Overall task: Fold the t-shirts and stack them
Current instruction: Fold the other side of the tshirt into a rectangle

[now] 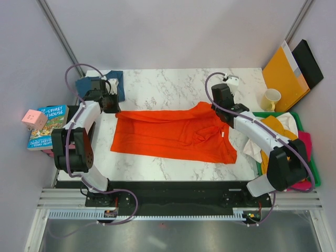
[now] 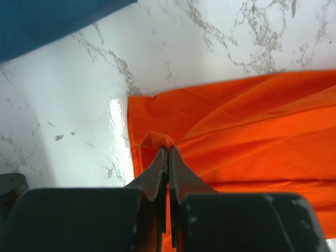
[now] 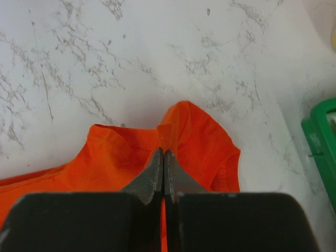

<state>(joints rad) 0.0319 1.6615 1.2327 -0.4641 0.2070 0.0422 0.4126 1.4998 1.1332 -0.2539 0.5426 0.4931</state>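
The bright orange-red t-shirt (image 1: pixel 173 134) lies spread across the middle of the marble table (image 1: pixel 168 86). My left gripper (image 1: pixel 110 104) is shut on its far left corner; the pinched cloth bunches at the tips in the left wrist view (image 2: pixel 168 148). My right gripper (image 1: pixel 216 106) is shut on the far right edge by a sleeve, with cloth pinched at the tips in the right wrist view (image 3: pixel 164 151). A folded dark teal-blue t-shirt (image 1: pixel 100 84) lies at the far left corner and shows in the left wrist view (image 2: pixel 47 23). Mustard yellow (image 1: pixel 278 128), white and pink (image 1: pixel 304 144) shirts lie in the green bin.
A green bin (image 1: pixel 296 119) stands at the right edge. A cream mug (image 1: pixel 271 98), an orange-yellow envelope (image 1: pixel 283 76) and a black folder (image 1: pixel 310 63) are at the far right. A book (image 1: pixel 47 126) and a pink cube (image 1: pixel 33 118) sit left of the table.
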